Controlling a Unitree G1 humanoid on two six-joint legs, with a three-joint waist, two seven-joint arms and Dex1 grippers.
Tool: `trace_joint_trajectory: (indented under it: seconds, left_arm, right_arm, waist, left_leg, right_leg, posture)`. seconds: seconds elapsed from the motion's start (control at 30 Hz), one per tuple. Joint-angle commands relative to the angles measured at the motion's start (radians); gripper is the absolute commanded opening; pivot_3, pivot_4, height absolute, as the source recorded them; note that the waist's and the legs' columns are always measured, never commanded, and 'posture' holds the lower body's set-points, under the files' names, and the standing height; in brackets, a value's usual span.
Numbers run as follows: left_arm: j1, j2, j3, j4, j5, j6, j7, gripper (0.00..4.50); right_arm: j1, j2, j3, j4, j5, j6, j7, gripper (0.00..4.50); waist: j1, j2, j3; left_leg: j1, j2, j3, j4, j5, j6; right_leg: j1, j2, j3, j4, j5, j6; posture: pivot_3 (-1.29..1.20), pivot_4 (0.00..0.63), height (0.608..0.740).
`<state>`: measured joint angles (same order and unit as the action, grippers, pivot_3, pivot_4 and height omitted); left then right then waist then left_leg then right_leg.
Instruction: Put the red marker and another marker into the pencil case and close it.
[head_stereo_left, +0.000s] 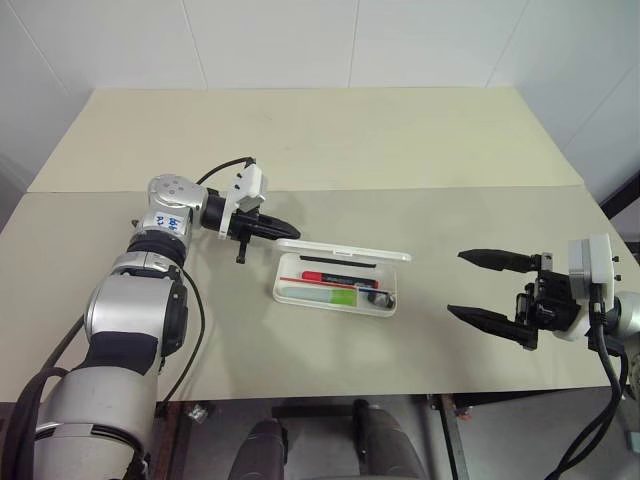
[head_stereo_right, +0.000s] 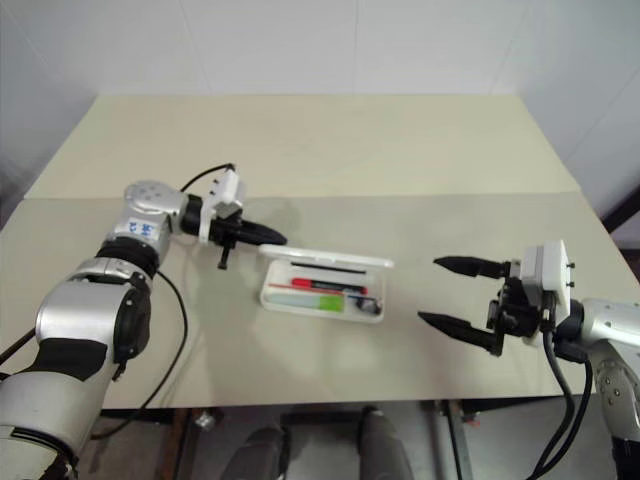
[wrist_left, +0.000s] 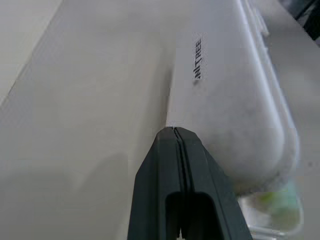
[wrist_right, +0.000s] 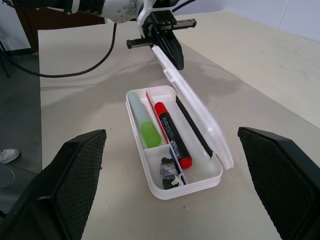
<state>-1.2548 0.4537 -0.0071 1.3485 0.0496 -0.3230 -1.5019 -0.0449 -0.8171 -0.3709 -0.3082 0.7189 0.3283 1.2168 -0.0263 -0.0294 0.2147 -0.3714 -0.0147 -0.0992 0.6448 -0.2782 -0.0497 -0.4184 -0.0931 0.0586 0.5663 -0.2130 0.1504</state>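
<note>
You have the flat white hard-plastic pencil case (head_stereo_left: 336, 292) lying at the centre of the head view on the beige surface (head_stereo_left: 300, 150), its hinged lid (head_stereo_left: 343, 251) raised and tilted. Inside, the slim black marker with the bright red end (wrist_right: 171, 132) lies along the middle compartment, and the stubby pale highlighter with the lime-green cap (wrist_right: 142, 125) lies beside it in the neighbouring compartment. Your left end effector (head_stereo_left: 285, 229) sits just left of centre, clenched tight with its black fingers (wrist_left: 182, 185) pressed together, tips against the lid's outer face near its left end. Your right end effector (head_stereo_left: 485, 287) hangs at the right of the frame, well apart from the case, fingers spread wide and grasping nothing.
</note>
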Motion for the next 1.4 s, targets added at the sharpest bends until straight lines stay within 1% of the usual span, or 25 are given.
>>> trace_joint_trajectory:
  seconds: [0.03,0.17,0.37,0.53,0.77,0.83,1.0,1.2,1.27,1.4]
  left_arm:
    - [-0.025,0.021,-0.019,-0.032,0.002,-0.037,-0.112,0.02]
    - [-0.02,0.025,-0.055,-0.035,0.022,-0.091,-0.113,0.02]
    - [-0.005,0.003,-0.098,-0.041,0.067,-0.204,-0.109,0.02]
    - [-0.001,-0.024,-0.128,-0.042,0.087,-0.276,-0.102,0.02]
    - [-0.009,-0.053,-0.183,-0.042,0.119,-0.375,-0.111,0.02]
    - [-0.015,-0.061,-0.206,-0.04,0.14,-0.408,-0.089,0.02]
    - [-0.03,-0.065,-0.295,-0.035,0.244,-0.512,0.013,0.02]
    - [-0.041,-0.077,-0.359,-0.028,0.322,-0.575,0.118,0.02]
    - [-0.039,-0.086,-0.361,-0.025,0.322,-0.582,0.135,0.02]
    - [-0.034,-0.1,-0.321,-0.022,0.275,-0.562,0.136,0.02]
  right_arm:
    - [-0.005,-0.028,-0.05,0.008,0.036,-0.007,0.04,4.5]
    - [-0.036,-0.049,-0.057,0.075,0.044,-0.024,0.097,4.5]
    - [-0.151,-0.073,-0.08,0.236,0.074,-0.052,0.215,4.5]
    - [-0.205,-0.097,-0.072,0.325,0.061,-0.065,0.269,4.5]
    - [-0.22,-0.102,-0.061,0.352,0.042,-0.077,0.284,4.5]
    - [-0.215,-0.099,-0.061,0.349,0.037,-0.078,0.281,4.5]
    - [-0.204,-0.085,-0.053,0.335,0.028,-0.079,0.267,4.5]
    - [-0.21,-0.077,-0.041,0.33,0.027,-0.079,0.256,4.5]
    - [-0.221,-0.076,-0.033,0.333,0.026,-0.078,0.253,4.5]
    - [-0.236,-0.076,-0.023,0.336,0.024,-0.076,0.251,4.5]
  waist:
    - [0.0,0.0,0.0]
    - [0.0,0.0,0.0]
    - [0.0,0.0,0.0]
    - [0.001,0.0,0.0]
    - [0.0,0.0,0.0]
    - [0.0,0.0,0.0]
    - [0.0,0.0,0.0]
    - [0.0,0.001,-0.001]
    - [-0.001,0.002,-0.001]
    - [-0.001,0.002,-0.001]
  left_leg:
    - [0.0,0.0,0.0,0.0,0.0,0.0]
    - [0.0,0.0,0.0,0.001,0.0,0.0]
    - [0.0,0.0,0.0,0.0,0.0,0.0]
    - [0.0,0.0,0.0,0.0,0.0,0.0]
    - [0.0,-0.001,0.0,0.0,0.0,0.0]
    - [0.0,-0.001,0.0,0.001,0.0,0.0]
    - [0.001,-0.001,0.0,0.001,0.0,0.0]
    - [0.004,-0.001,0.0,0.002,0.0,0.0]
    - [0.004,-0.001,0.0,0.003,0.0,0.001]
    - [0.004,-0.001,0.0,0.004,0.001,0.003]
  right_leg:
    - [0.0,0.0,0.0,0.0,0.0,0.0]
    - [0.0,0.0,0.0,0.0,0.0,0.0]
    - [0.0,0.0,0.0,0.0,0.0,0.0]
    - [0.0,0.0,0.0,0.0,0.0,0.0]
    - [0.0,0.0,0.0,0.0,0.0,0.001]
    - [0.0,0.0,0.0,0.0,0.0,0.001]
    - [0.001,0.0,0.001,0.001,0.0,0.001]
    - [0.006,0.0,0.001,-0.002,0.0,0.001]
    - [0.008,0.0,0.001,-0.003,0.0,0.002]
    - [0.01,-0.001,0.001,-0.009,0.002,-0.001]
  posture:
    - [0.0,0.15,0.74]
    - [0.0,0.15,0.74]
    - [0.0,0.15,0.74]
    - [0.0,0.15,0.74]
    - [0.0,0.15,0.74]
    - [0.0,0.15,0.74]
    - [0.0,0.15,0.74]
    - [0.0,0.15,0.74]
    - [0.0,0.15,0.74]
    - [0.0,0.15,0.74]
